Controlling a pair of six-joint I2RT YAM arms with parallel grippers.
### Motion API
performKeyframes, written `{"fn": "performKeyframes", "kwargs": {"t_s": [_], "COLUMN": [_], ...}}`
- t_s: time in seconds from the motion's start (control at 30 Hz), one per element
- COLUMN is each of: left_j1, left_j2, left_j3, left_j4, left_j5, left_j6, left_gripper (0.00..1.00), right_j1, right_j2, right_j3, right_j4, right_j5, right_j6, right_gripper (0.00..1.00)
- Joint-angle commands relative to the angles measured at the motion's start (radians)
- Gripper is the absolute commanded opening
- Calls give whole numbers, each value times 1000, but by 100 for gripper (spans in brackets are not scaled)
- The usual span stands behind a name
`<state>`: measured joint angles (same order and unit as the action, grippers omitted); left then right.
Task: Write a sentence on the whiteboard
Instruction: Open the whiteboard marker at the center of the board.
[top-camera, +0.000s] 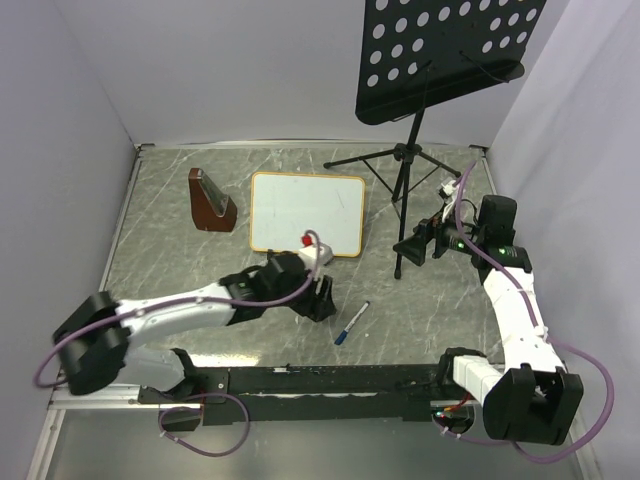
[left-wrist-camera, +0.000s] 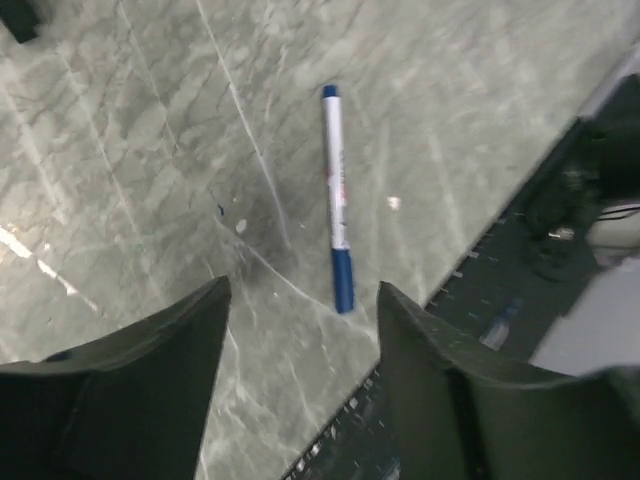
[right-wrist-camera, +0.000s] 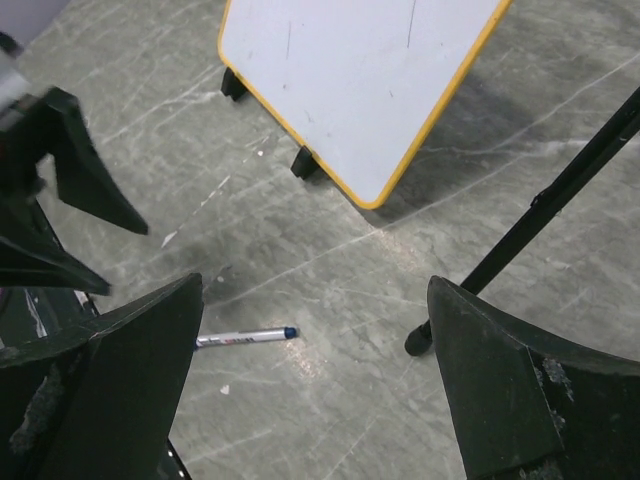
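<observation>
The whiteboard (top-camera: 307, 212) with a thin tan frame lies tilted on the grey table at centre back; it also shows in the right wrist view (right-wrist-camera: 350, 80). Its face is blank apart from a few faint strokes, and no blue sentence is on it. A white marker with a blue cap (top-camera: 352, 323) lies loose on the table in front of it. My left gripper (top-camera: 322, 298) is open and empty, just left of the marker (left-wrist-camera: 337, 190), apart from it. My right gripper (top-camera: 420, 245) is open and empty at the right, facing the marker (right-wrist-camera: 245, 338) from a distance.
A music stand with a black perforated plate (top-camera: 445, 50) stands at back right; its tripod leg (right-wrist-camera: 540, 215) runs just left of my right gripper. A brown wooden block (top-camera: 208, 200) sits left of the whiteboard. A black rail (top-camera: 320, 380) runs along the near edge.
</observation>
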<state>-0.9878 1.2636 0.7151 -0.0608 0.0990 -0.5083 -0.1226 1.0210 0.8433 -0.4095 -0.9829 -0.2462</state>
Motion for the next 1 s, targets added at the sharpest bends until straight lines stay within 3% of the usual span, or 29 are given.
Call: {"fn": "performKeyframes", "kwargs": {"t_s": [0.0, 0.13, 0.33, 0.97], "left_j1": [-60, -106, -178, -273], "left_j2": [155, 270, 368, 572], "left_j3": [127, 199, 277, 438], "left_j4": [15, -16, -128, -378], "left_j5": [-81, -84, -91, -260], "left_j6": [25, 42, 47, -21], "left_gripper": [61, 49, 38, 30], "right_j1": [-6, -8, -8, -17], "right_j2": [2, -9, 10, 11], "right_j3": [54, 45, 50, 51], "right_j4": [-46, -29, -35, -37], "right_j5": [-31, -33, -34, -49], "right_j6": [-90, -85, -79, -73], "right_gripper": [100, 100, 100, 100]}}
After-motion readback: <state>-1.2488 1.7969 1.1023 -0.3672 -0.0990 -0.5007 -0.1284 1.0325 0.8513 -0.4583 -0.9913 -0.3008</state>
